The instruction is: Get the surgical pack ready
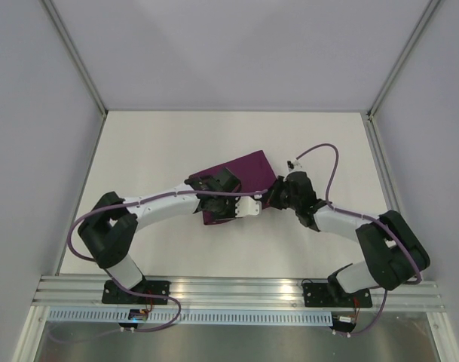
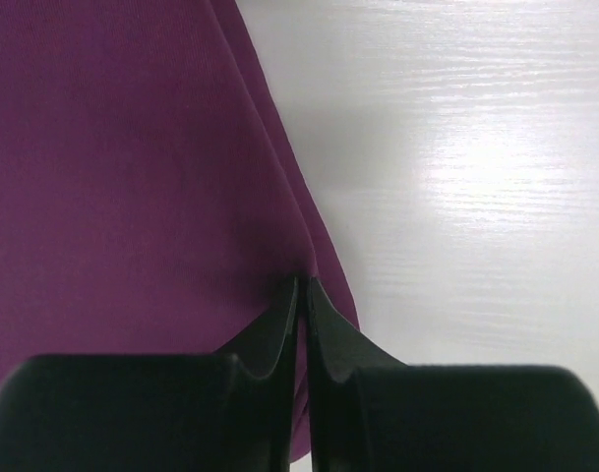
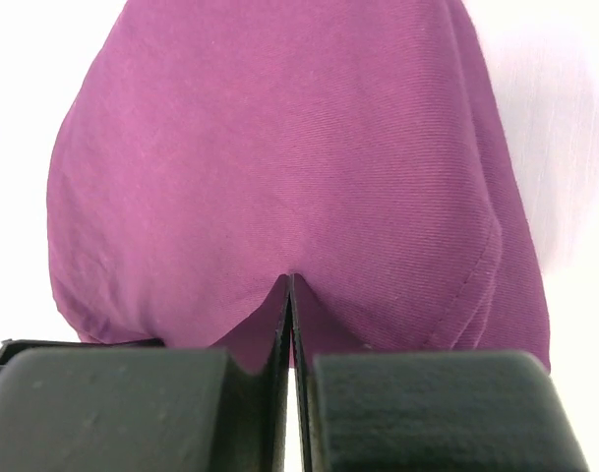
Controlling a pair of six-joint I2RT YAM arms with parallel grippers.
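Both jaws are pressed together, each with only a thin slit between the fingers. The left gripper (image 2: pixel 301 300) pinches the edge of the purple pack (image 1: pixel 243 167), with bare white table (image 2: pixel 476 197) just to the right of it in its wrist view. The right gripper (image 3: pixel 289 295) bites into a rounded end of the same cloth. Seen from the top, the pack lies as a flat folded bundle near the middle of the table, between the two wrists, partly hidden under the left arm.
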